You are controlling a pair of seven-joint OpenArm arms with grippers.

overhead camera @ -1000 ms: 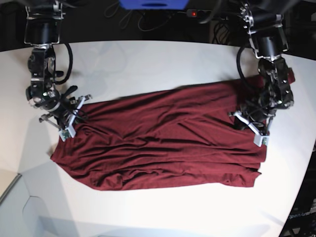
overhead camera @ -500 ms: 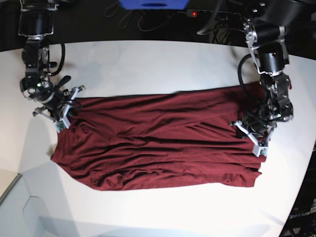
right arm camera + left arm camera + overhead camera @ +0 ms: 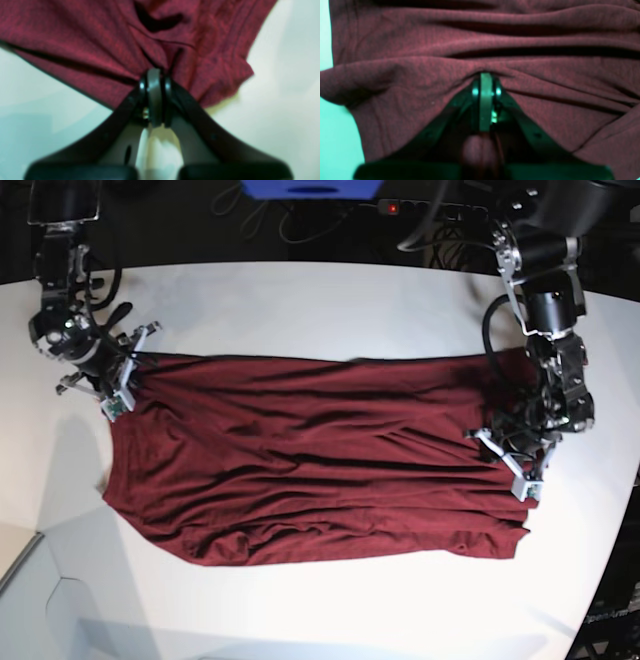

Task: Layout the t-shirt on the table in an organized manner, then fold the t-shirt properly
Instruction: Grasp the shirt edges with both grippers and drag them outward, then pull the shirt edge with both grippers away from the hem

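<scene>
Up and outward goes the right gripper (image 3: 128, 372), carried toward the far left corner of the base view since a second ago, and the top edge of the t-shirt (image 3: 320, 455) has pulled nearly straight behind it. Over on the other side the left gripper (image 3: 512, 452) has slid a little nearer the front, staying on the shirt's right end. Now the maroon shirt lies spread on the white table (image 3: 300, 300), long axis running left to right across the base view, its ends pointing at the two arms, the far edge taut between them and the near edge sagging in a soft curve toward the front. Long creases run lengthwise along the cloth. From the right wrist view, the jaws of the right gripper (image 3: 154, 75) are pressed together on a bunched corner of the t-shirt (image 3: 100, 37), pale tabletop (image 3: 282, 100) showing either side. From the left wrist view, the left gripper (image 3: 485, 77) is clamped tight on a ridge of the t-shirt (image 3: 480, 40), folds fanning away from the pinch, a strip of table (image 3: 335, 140) visible at the left.
</scene>
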